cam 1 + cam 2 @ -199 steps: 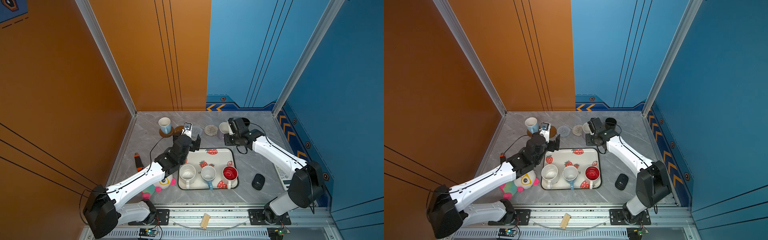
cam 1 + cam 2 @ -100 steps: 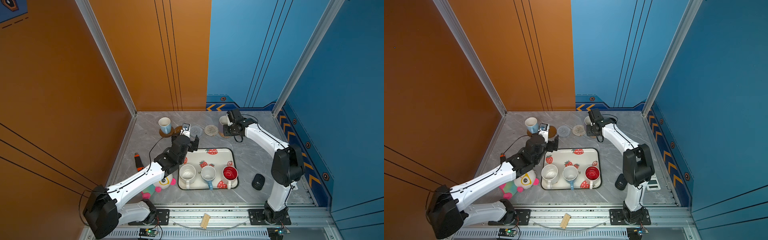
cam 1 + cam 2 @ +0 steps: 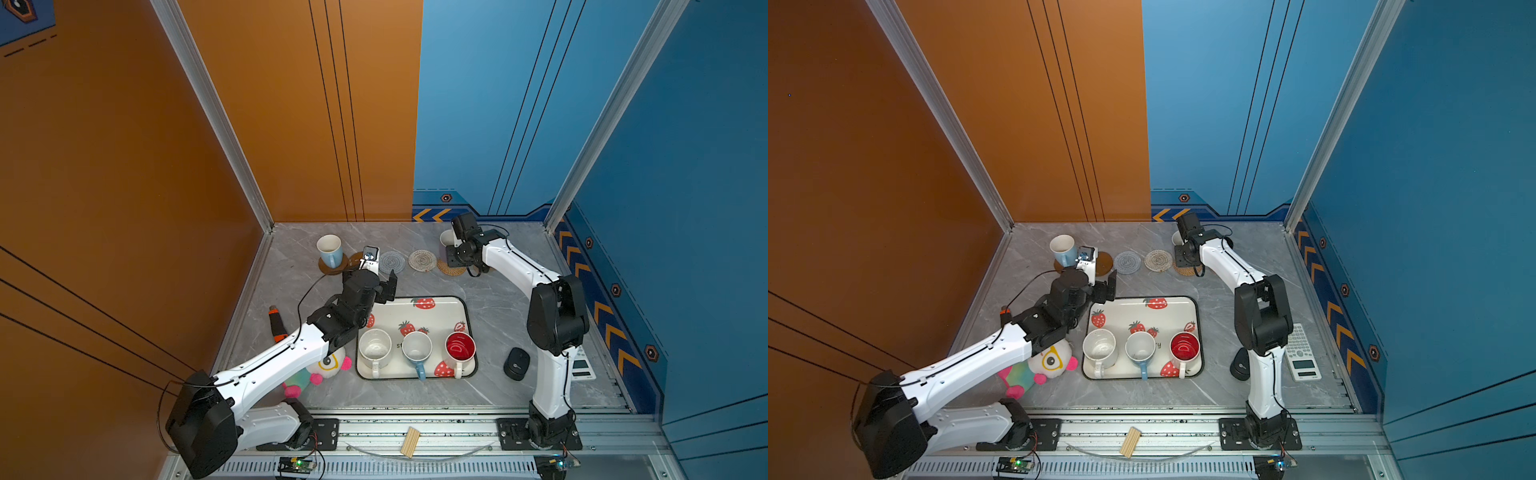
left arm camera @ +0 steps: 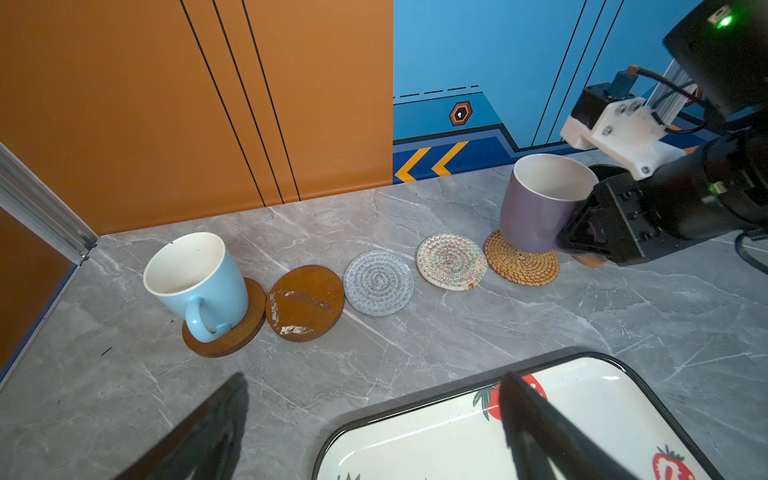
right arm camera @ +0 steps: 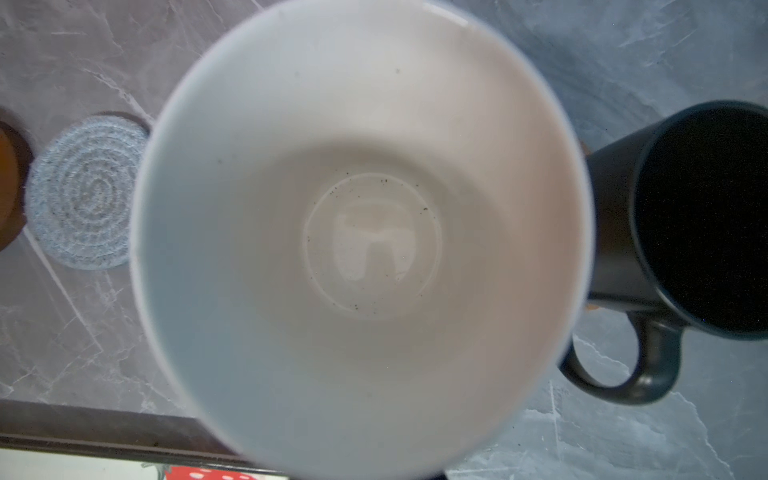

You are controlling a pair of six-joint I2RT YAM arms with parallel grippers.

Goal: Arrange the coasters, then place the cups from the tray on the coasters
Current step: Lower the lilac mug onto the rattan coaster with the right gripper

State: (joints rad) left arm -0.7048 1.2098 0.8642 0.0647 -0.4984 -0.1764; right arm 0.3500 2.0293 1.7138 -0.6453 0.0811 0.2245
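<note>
**Firmly gripped: lavender mug at the rattan coaster**

Along the back of the marbled grey tabletop [image 4: 457, 332] the coasters lie in a row. A glossy brown disc [image 4: 245, 332] sits under a smooth light blue mug [image 4: 199, 282]. Next come a bare brown disc [image 4: 305, 303] with scuffed pale patches, a grey woven round [image 4: 378, 282], a cream woven round [image 4: 451, 261] and a coiled tan rattan round [image 4: 521, 262].

The right gripper [image 4: 575, 237] is clenched on the lavender mug [image 4: 536, 203], which tilts over the rattan round's far edge; whether its base rests there is unclear. The fingertips are hidden behind the mug. Beyond it, a matte black mug [image 5: 702, 220] covers a tan coaster [image 4: 590, 261], of which only a sliver shows, its shape unreadable.

The left gripper [image 4: 370, 424] hangs released, jaws wide, by the far edge of the strawberry tray [image 3: 440, 309]. On that glossy tray stand a speckled cream mug [image 3: 375, 347], a second light blue mug [image 3: 417, 347] and a white mug with red inside [image 3: 460, 345]. The lavender mug's white interior fills the right wrist view, blurred at the rim.
</note>
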